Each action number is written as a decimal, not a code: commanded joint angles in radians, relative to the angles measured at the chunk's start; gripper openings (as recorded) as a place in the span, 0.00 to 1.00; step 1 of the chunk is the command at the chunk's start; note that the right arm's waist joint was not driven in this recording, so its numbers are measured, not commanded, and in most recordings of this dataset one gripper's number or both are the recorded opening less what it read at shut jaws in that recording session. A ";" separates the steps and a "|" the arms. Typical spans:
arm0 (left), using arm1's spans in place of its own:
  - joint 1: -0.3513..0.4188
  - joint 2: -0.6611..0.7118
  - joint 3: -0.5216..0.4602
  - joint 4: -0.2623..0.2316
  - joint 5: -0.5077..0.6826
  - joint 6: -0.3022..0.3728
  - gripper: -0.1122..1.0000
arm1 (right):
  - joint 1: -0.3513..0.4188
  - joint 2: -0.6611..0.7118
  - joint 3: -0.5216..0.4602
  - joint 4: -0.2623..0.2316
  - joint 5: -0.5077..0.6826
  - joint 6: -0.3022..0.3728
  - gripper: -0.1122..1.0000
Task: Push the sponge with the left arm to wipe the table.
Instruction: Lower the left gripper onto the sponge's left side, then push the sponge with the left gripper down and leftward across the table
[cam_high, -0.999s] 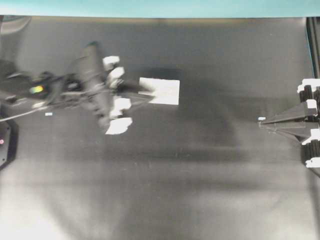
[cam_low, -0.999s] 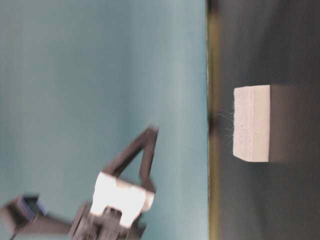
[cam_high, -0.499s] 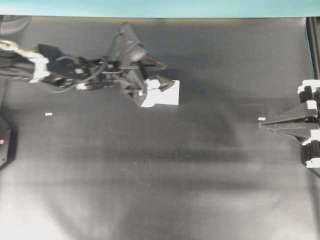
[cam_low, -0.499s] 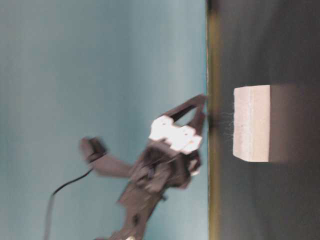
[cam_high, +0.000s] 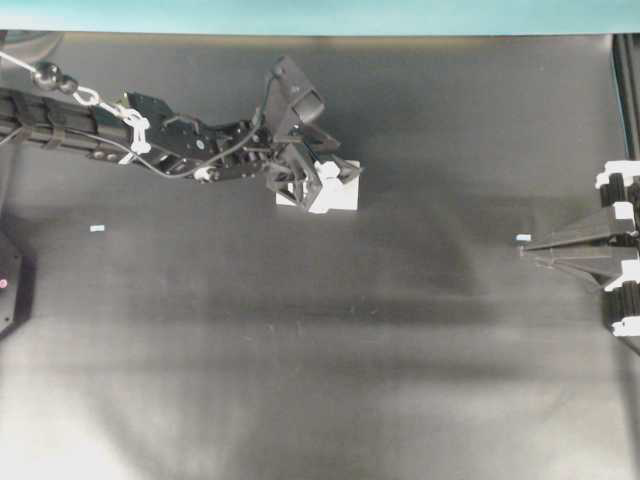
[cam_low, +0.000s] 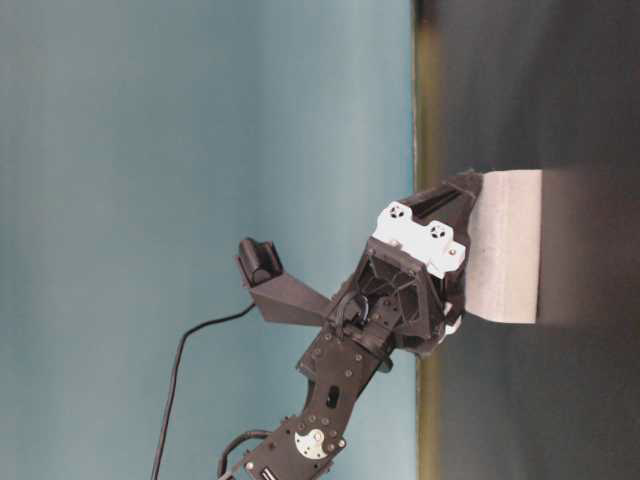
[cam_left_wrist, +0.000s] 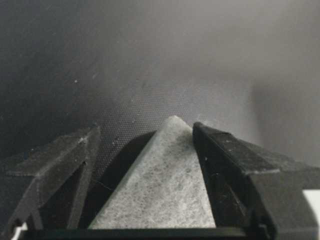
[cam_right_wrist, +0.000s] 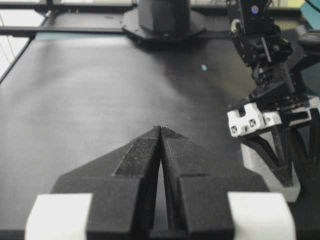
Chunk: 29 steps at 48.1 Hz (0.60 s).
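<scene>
I'm bringing my left hand (cam_high: 325, 182) onto the white sponge (cam_high: 340, 195), upper middle of the overhead frame; fingers apart, straddling one corner, not clamped. Right hand (cam_high: 530, 247) is idling, fingers together. I'm judging the worktop (cam_high: 300, 350) wipe barely begun; the push is left.

I am reaching my left arm (cam_high: 150, 145) farther out, and my fingers (cam_left_wrist: 235, 165) are now coming down astride the sponge (cam_high: 340, 190), open around its corner.
</scene>
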 joint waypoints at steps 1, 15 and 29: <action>-0.005 -0.008 0.017 0.003 0.000 -0.012 0.73 | 0.000 0.006 -0.006 0.002 -0.005 0.003 0.10; -0.035 -0.043 0.074 0.003 -0.002 -0.031 0.73 | 0.000 0.005 -0.006 0.002 -0.006 0.002 0.10; -0.103 -0.097 0.121 0.003 0.002 -0.067 0.73 | 0.000 0.006 -0.002 0.002 -0.005 0.002 0.10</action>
